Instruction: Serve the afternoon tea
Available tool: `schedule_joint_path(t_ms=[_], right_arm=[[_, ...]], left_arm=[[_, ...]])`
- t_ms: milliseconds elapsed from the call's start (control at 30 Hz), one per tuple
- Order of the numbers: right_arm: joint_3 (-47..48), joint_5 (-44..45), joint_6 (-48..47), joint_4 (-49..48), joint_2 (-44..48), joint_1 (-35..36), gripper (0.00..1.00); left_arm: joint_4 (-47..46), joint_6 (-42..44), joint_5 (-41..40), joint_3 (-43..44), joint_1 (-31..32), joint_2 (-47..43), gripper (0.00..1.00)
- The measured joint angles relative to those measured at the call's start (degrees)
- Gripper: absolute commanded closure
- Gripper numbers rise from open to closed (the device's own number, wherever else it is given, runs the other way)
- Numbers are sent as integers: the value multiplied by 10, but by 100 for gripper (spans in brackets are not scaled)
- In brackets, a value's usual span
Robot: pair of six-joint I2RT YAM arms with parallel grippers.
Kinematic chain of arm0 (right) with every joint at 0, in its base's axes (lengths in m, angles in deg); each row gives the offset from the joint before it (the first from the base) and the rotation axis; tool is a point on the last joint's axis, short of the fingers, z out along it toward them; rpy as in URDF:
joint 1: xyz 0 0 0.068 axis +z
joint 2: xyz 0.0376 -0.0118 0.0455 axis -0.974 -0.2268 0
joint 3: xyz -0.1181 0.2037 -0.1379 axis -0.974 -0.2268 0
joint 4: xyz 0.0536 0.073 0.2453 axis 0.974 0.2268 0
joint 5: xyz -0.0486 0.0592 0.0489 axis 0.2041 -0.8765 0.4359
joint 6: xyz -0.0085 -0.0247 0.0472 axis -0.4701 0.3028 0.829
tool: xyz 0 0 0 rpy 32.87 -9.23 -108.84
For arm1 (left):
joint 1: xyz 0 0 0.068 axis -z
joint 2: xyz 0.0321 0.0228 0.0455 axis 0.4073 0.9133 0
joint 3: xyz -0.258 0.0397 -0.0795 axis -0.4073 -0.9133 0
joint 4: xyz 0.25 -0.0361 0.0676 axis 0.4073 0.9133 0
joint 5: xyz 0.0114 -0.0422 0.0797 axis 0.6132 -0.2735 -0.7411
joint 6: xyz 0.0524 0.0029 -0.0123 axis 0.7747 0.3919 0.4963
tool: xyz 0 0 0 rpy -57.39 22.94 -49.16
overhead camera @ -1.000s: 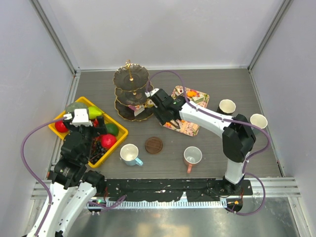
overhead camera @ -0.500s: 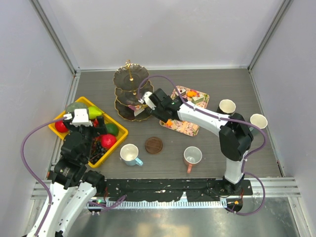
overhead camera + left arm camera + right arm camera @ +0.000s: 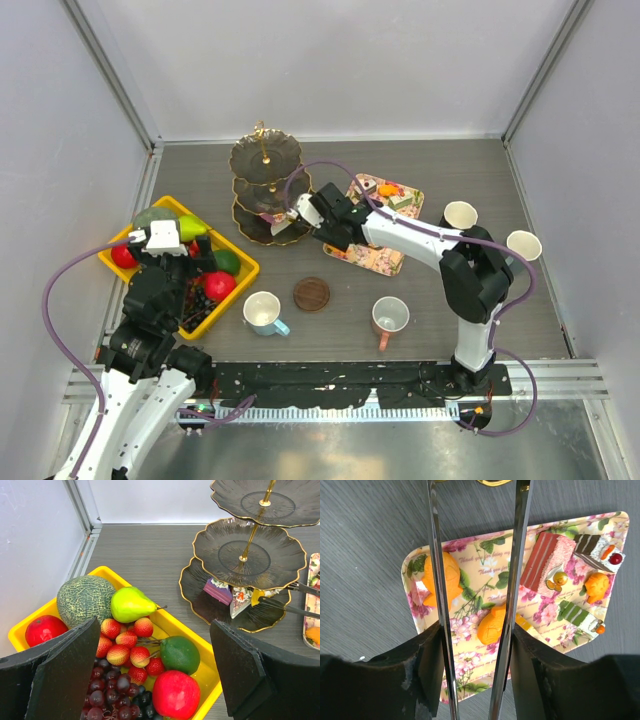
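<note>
Fingers (image 3: 435,555) of the right gripper (image 3: 297,211) stand parallel and narrowly parted, gripping metal tongs. The tips of its tongs reach in over the stand's (image 3: 280,560) bottom tier, just beside a cake slice (image 3: 239,601), and its arm stretches low over the floral tray (image 3: 470,670) of orange pastries (image 3: 441,577). The left gripper (image 3: 155,625) gapes wide and empty above the yellow crate (image 3: 107,572).

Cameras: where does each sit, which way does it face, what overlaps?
Top external: above and behind the bases, looking down at the table; left arm and right arm show.
Left wrist: over the yellow crate, facing the stand; its own black fingers frame the bottom.
Right wrist: looking down on the floral tray; the metal tongs it holds cross the view.
Shared: stand and crate in top and left wrist; tray in top and right wrist.
</note>
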Motion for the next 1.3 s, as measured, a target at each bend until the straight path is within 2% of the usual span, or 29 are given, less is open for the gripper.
schedule_joint_path(t_ms=[433, 900, 1167, 1300], right_arm=[[-25, -50, -9, -12, 44, -19, 47], [-21, -61, -14, -13, 23, -19, 43], [-12, -63, -17, -16, 5, -19, 31], [-8, -63, -17, -17, 5, -19, 29]], left_arm=[[0, 0, 0, 0, 0, 0, 1], [0, 0, 1, 0, 0, 0, 1], [0, 0, 1, 0, 0, 0, 1], [0, 0, 1, 0, 0, 0, 1]])
